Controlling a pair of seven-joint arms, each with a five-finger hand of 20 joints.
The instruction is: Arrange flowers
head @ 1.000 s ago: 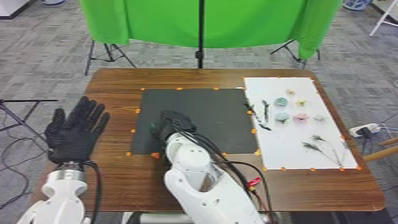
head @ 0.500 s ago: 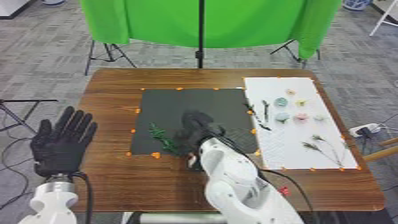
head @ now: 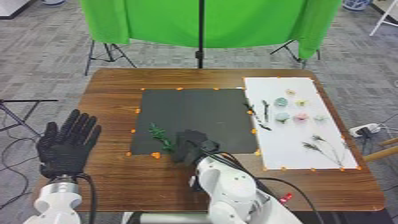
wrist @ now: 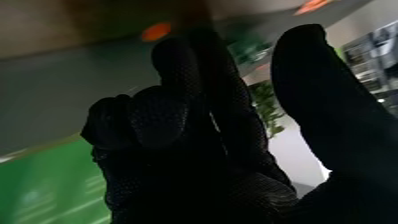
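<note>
The green sprig was seen on the black mat, toward 7 to 8 o'clock. Just beside it, at 3 o'clock, the right hand was held with thumb and fingers apart. The left hand was extended, fingers straight, near 9 o'clock. Flower heads were spread on the white sheet, at the mat's 3 o'clock.

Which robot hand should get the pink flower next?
Probably the right hand. It's nearer the white sheet where the pink flower lies. The left hand is across the black mat.
</note>
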